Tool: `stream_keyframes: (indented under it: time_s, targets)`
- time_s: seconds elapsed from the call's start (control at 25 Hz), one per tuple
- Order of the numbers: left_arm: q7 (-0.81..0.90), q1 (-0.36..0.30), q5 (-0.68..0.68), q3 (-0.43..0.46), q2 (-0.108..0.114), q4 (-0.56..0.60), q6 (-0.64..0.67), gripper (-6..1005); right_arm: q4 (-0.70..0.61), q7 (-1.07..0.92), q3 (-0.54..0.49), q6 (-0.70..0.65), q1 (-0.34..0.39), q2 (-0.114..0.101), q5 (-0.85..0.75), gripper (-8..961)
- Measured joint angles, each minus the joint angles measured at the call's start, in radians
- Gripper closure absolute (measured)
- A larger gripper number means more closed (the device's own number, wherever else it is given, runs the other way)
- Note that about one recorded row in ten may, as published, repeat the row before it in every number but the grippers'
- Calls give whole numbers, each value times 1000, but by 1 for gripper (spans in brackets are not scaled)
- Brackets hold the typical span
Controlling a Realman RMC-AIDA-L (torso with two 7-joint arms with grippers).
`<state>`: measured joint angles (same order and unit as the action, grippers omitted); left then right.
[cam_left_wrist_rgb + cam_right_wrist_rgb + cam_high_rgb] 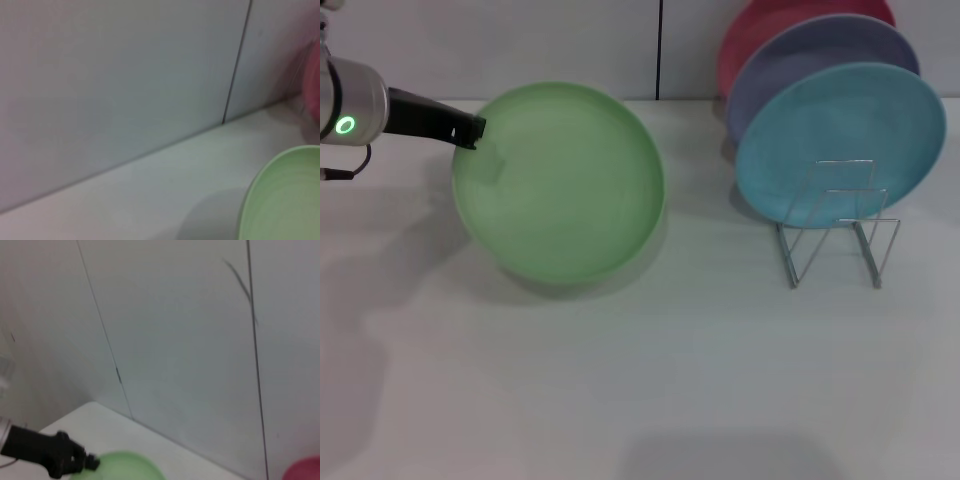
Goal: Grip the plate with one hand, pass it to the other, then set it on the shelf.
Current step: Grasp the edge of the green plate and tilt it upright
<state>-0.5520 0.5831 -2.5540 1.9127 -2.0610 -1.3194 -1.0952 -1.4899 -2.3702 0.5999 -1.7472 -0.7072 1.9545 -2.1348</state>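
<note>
Left gripper [472, 131] on tilted plate [565, 185]

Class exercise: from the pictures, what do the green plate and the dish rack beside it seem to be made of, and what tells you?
Round light green plate: probably plastic, matte; its surface shows soft, dull shading with no sharp glints. Small silver wire dish rack: apparently metal; thin, bright grey rods bent into angular upright loops. The left gripper is at the green plate's rim.

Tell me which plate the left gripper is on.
The green plate. The left gripper is at its rim, away from the shelf, where the blue plate, lavender and pink ones stand.
</note>
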Motion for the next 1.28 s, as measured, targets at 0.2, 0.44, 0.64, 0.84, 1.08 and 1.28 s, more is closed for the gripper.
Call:
stream_keyframes:
  time_s: [0.2,0.44,0.64,0.84,1.08,1.28]
  targets:
    - [-16,-59,49,-32,-1,-17,86,962,4,9,3,-3,29,5,4,120]
    - [-34,-105,79,-95,-4,-14,180,962,13,9,1,-1,40,6,1,121]
    - [-44,-119,83,-123,-3,-9,214,963,30,10,8,5,55,10,-3,121]
    - [-60,-121,92,-124,-2,-8,219,963,35,11,16,7,55,11,-7,121]
    - [-63,-134,96,-142,-4,-18,231,962,35,12,28,8,54,14,-8,121]
    - [-63,-134,98,-143,-4,-20,228,962,35,12,45,36,52,17,-19,121]
